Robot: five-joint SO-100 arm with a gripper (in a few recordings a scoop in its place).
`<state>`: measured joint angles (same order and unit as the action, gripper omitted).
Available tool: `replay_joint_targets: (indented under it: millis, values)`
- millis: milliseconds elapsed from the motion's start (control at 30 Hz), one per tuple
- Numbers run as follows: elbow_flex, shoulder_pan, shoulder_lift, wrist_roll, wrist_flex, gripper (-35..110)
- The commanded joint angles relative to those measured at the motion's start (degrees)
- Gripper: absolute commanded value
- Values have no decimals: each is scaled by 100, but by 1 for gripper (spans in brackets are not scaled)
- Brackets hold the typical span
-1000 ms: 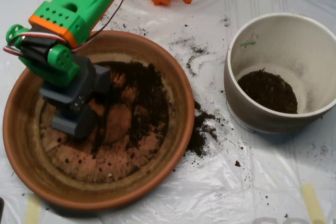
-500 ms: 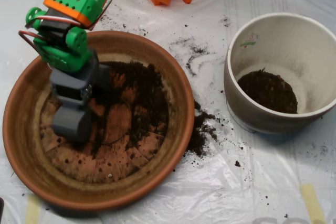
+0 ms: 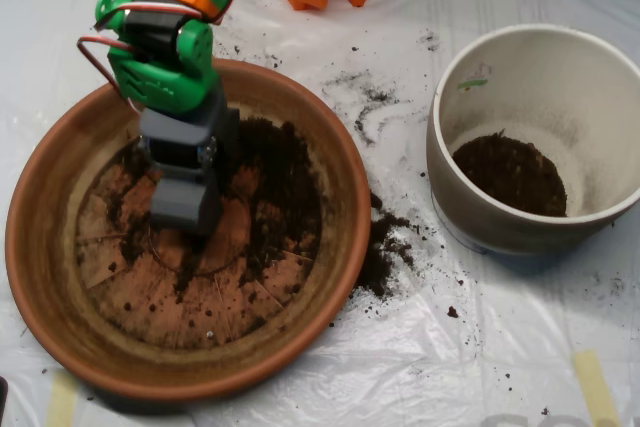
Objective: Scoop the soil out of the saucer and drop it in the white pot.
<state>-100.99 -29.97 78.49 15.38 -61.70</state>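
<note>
Sitting low inside the saucer (image 3: 60, 277), my scoop (image 3: 186, 205) touches the soil (image 3: 285, 192). I cannot tell if it's apart or together. Bare saucer floor lies open toward the near rim.

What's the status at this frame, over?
Claw low inside the saucer, beside the soil. Some soil already in the white pot. Spilled soil on the plastic sheet between them; path otherwise open.

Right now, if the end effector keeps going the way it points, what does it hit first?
Likely the saucer's grooved floor just below the end effector; height above it is unclear.
</note>
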Motion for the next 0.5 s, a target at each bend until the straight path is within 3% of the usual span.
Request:
replay_joint_targets:
  millis: [0, 233, 467]
  values:
    - [-668, 26, 510, 18, 35, 15]
    - [-1028, 158, 914, -176, 26, 1]
    - [-1011, 510, 1230, -299, -272, 0]
